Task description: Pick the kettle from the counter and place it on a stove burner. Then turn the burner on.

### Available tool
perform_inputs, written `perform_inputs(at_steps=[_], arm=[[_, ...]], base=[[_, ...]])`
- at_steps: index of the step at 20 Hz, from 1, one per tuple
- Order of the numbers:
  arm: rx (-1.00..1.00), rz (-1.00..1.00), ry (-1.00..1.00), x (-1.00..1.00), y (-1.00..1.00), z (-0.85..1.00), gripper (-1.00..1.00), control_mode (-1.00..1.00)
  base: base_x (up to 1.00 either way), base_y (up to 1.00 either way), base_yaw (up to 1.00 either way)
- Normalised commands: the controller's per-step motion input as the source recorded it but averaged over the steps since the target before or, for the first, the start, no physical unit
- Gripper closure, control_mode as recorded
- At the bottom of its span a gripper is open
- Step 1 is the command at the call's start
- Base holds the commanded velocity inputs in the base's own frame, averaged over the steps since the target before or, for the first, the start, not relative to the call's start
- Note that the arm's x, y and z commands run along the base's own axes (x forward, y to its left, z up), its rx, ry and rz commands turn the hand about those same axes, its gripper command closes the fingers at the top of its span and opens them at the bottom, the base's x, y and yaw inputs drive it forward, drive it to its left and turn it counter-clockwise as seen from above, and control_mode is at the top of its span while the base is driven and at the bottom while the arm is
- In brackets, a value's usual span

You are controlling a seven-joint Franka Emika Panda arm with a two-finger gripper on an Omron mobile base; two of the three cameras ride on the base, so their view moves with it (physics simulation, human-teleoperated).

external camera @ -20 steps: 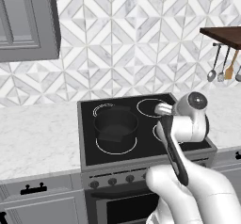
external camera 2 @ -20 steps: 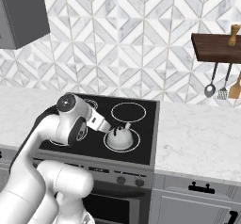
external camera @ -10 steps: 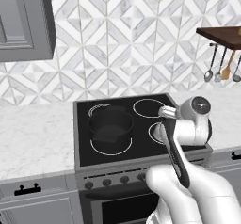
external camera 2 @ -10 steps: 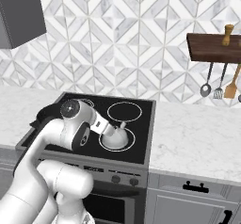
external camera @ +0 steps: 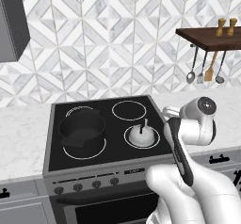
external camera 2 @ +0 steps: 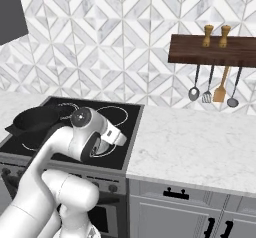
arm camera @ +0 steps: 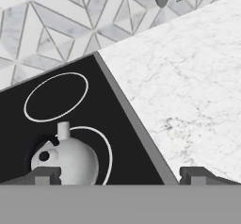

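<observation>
Left base view: the kettle (external camera: 141, 134) sits upright inside the front right ring, the stove burner (external camera: 142, 137), on the black glass of the stove (external camera: 113, 153), its thin dark handle standing straight up. In the hand view the kettle (arm camera: 66, 159) shows as a pale dome low at the left, its small spout pointing up in that picture, with the white ring curving round its right side. The hand (arm camera: 120, 175) is spread wide: one dark fingertip rises just in front of the kettle and the other far over to the right, above the marble tabletop (arm camera: 188, 96). Nothing lies between the fingers and they clamp nothing; whether the left fingertip touches the kettle cannot be told.

Behind the kettle's ring is another ring (external camera: 129, 110), bare. The black pot (external camera: 82, 129) stands on the large ring at the front left, well apart from the kettle. The stove's right edge runs as a grey strip next to the kettle's ring, and beyond it the white tabletop stretches open to the right in the right base view (external camera 2: 200, 147). A row of dark knobs (external camera: 86, 185) lines the grey front panel below the glass. On the tiled wall to the right, a dark wooden shelf (external camera 2: 215, 52) carries two small wooden shakers (external camera 2: 216, 35), and utensils (external camera 2: 212, 84) hang beneath it, well above the tabletop.
</observation>
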Motion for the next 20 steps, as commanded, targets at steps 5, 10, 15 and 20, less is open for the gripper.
perform_inputs(at_steps=[5, 10, 15, 20], arm=[[0.0, 0.0, 0.0, -0.03, 0.06, 0.0, -1.0, -1.0], [-0.09, 0.0, -0.05, -0.36, 0.69, -0.02, -1.0, -1.0], [-0.4, 0.02, -0.16, -0.73, 1.0, -0.41, -1.0, -1.0], [-0.58, 0.05, -0.18, -0.87, 1.0, -0.84, -1.0, -1.0]], base=[[0.0, 0.0, 0.0], [0.0, 0.0, 0.0], [0.0, 0.0, 0.0], [0.0, 0.0, 0.0]])
